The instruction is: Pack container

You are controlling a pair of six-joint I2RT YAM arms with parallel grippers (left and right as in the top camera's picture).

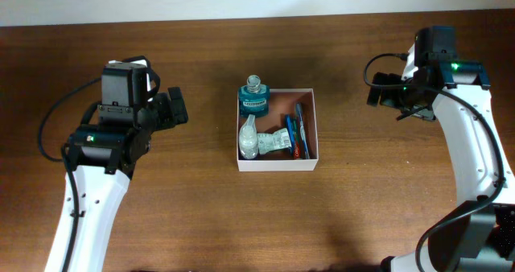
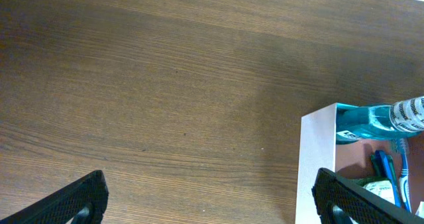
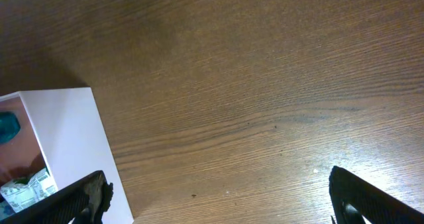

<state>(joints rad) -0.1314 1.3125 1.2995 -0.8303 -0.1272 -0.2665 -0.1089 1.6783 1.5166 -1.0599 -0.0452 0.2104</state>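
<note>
Container at bench centre, between both arms, open top up

Inside:
- teal bottle in far-left corner, clear cap reaching past far wall
- pale bottle along left wall
- crumpled white packet in middle
- thin blue and orange sticks along right wall

Left hand spread wide, holding nothing, over bare bench, well left of container

Right hand spread wide, empty, well right of container; wrist view shows only container's corner at left edge
</note>
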